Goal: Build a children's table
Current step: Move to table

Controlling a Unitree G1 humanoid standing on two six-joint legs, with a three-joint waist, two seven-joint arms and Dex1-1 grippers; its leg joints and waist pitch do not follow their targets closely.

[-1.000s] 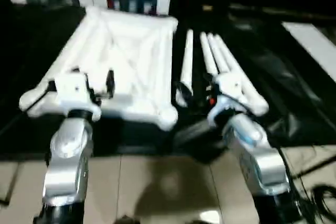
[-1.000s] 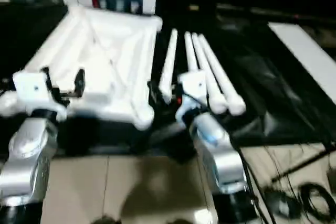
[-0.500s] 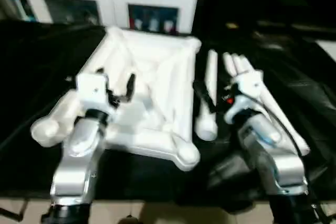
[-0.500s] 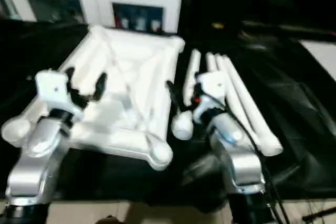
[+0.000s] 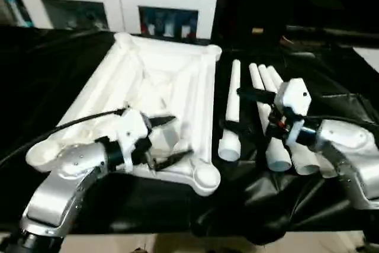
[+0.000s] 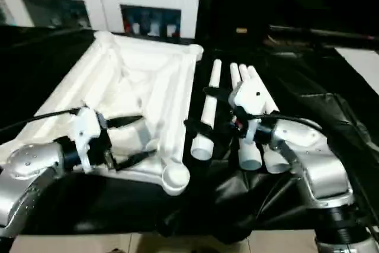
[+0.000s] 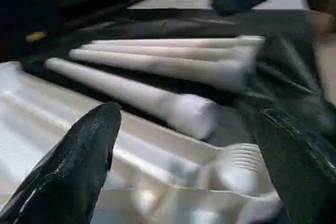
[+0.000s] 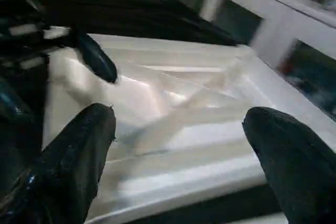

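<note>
1. Tabletop [image 5: 160, 96], white and square, lies upside down on the desk [image 5: 53, 57], which has a black cloth over it. You can see its ribs and a round socket [image 5: 204, 177] at the near corner.
2. Four white legs [image 5: 266, 111] lie side by side on the black cloth, just to the right of the tabletop. One leg [image 5: 231, 111] lies a bit apart from the other three and is nearest to the tabletop. Their fat ends point toward the robot.
3. The left gripper [image 5: 167, 140] is over the near part of the tabletop and points sideways toward the legs. Its jaws are wide apart and hold nothing. In the left wrist view its two black fingers [image 7: 79, 166] stand on each side of the near corner socket, with the legs lying past it.
4. The right gripper [image 5: 237, 109] is over the legs and points sideways toward the tabletop. Its jaws are wide apart and hold nothing. In the right wrist view the ribbed tabletop shows between its fingers [image 8: 79, 156], and a black finger of the other gripper shows too.
5. The two grippers face each other, with the tabletop's right edge and the single leg between them.
6. A white cabinet [image 5: 124, 1] with glass doors stands behind the desk. A flat white board [image 6: 361, 63] lies far off to the right.
7. A black cable [image 5: 53, 128] runs along the left arm.
8. I cannot see any words or labels to read.
</note>
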